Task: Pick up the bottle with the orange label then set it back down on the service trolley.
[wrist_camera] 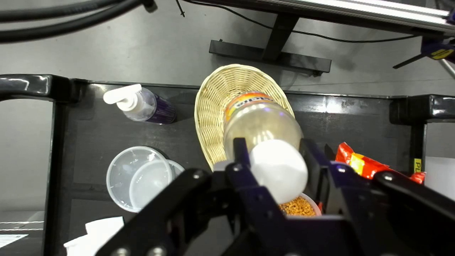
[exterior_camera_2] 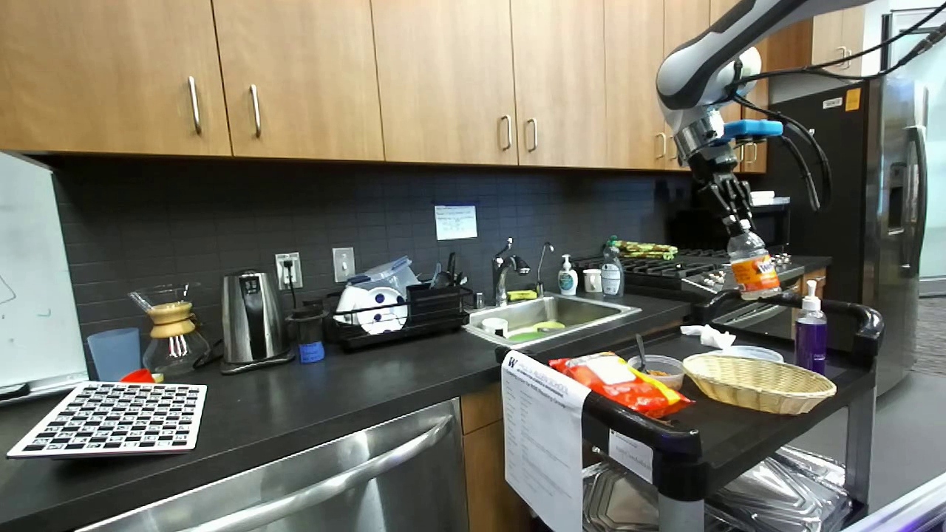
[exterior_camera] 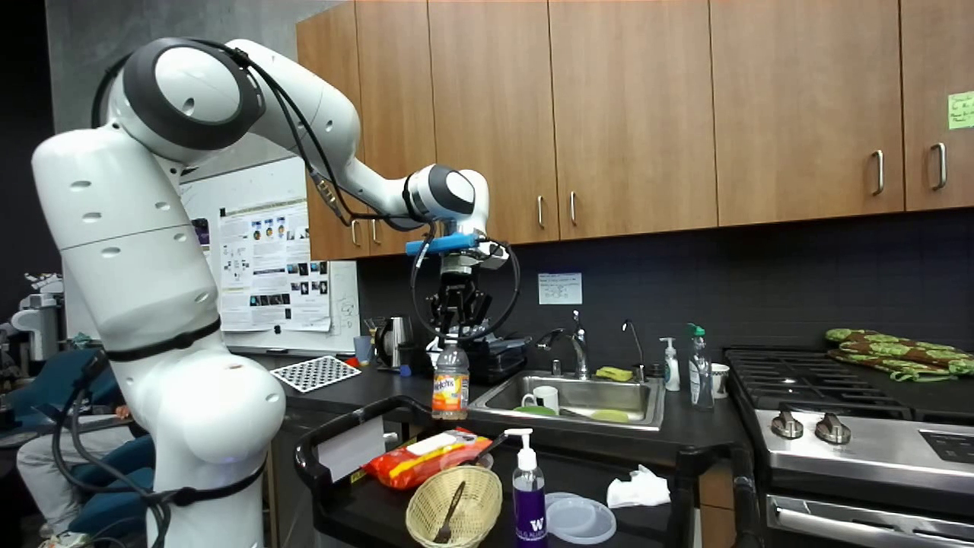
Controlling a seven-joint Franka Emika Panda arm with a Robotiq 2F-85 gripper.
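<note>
Gripping the orange-labelled Welch's bottle (exterior_camera_2: 752, 264) by its white cap (wrist_camera: 279, 169), with the end effector (wrist_camera: 273, 144) closed on it from both sides. Hanging in the air above the service trolley (wrist_camera: 355, 128), apparently clear of everything below, and leaning rather than upright in an exterior view. Reads as lift done, set-down not yet made. Calls next for straightening the bottle, lowering gently onto the trolley's dark top, and letting go only after firm contact at the base. Appears, from the wrist view, to overlap the wicker basket (wrist_camera: 209, 113); cannot tell how far above. So shift aside before descending, for fear of tipping on the rim. Mind also the small plastic tub (exterior_camera_2: 674, 378) and red snack bag (exterior_camera_2: 617, 378) near the basket, plus the purple pump bottle (exterior_camera: 529, 491) just beside it. Leave the kitchen counter (exterior_camera_2: 355, 391) alone: wrong surface for this landing.
</note>
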